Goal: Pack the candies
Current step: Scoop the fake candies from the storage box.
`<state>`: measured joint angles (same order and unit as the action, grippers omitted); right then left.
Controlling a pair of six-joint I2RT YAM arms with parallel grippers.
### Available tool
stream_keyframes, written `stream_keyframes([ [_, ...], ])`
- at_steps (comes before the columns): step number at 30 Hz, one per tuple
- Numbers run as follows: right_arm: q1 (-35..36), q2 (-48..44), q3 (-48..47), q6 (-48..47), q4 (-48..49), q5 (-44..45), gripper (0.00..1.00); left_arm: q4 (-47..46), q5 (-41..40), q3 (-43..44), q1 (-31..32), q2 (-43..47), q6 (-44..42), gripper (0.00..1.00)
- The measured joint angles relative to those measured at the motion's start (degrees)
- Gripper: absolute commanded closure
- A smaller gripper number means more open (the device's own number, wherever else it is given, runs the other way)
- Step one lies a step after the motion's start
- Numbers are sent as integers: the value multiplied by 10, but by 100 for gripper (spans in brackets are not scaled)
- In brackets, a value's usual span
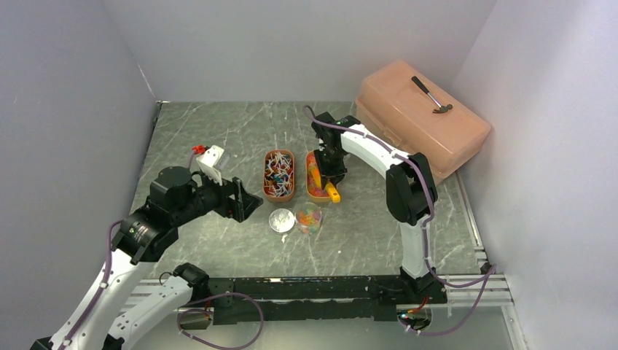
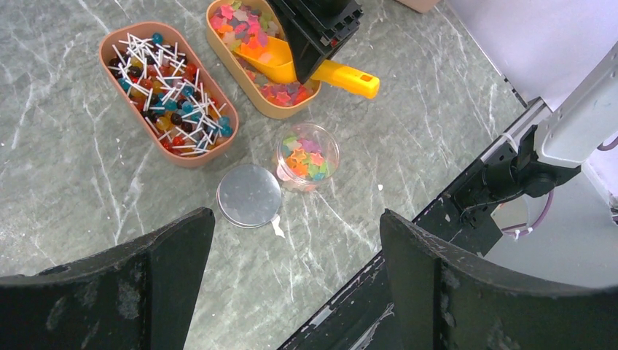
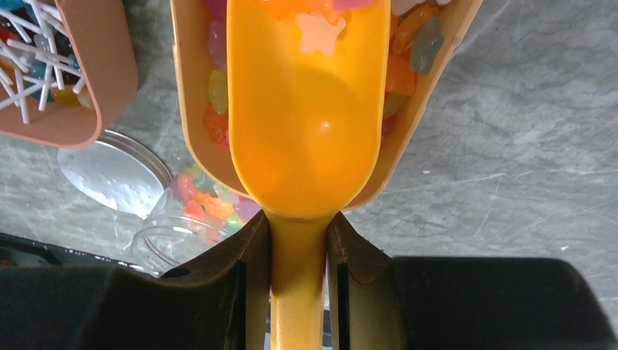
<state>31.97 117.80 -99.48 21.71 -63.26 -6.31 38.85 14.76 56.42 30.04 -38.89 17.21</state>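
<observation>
Gummy candies [image 3: 217, 89] fill the orange tray [image 1: 315, 191], and stick-and-wrapper candies [image 2: 169, 95] fill the brown tray [image 1: 279, 175] to its left. My right gripper [image 3: 299, 222] is shut on the handle of the orange scoop [image 3: 306, 138]. The scoop's bowl rests in the gummy tray with a few gummies at its far end. A clear jar [image 2: 307, 155] partly filled with gummies stands in front of the trays, and the round lid [image 2: 248, 195] lies beside it. Further left, my left gripper [image 2: 295, 214] hangs open and holds nothing.
A peach toolbox [image 1: 423, 124] with a hammer [image 1: 433, 95] on top stands at the back right. The black base rail [image 1: 313, 288] runs along the near edge. Grey walls close in the left, back and right sides.
</observation>
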Motion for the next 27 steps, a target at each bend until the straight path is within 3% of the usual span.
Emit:
stream_keyframes([
  [27,18,-54,143,34,191,56,100,0,-1,0,0,-3,0,11],
])
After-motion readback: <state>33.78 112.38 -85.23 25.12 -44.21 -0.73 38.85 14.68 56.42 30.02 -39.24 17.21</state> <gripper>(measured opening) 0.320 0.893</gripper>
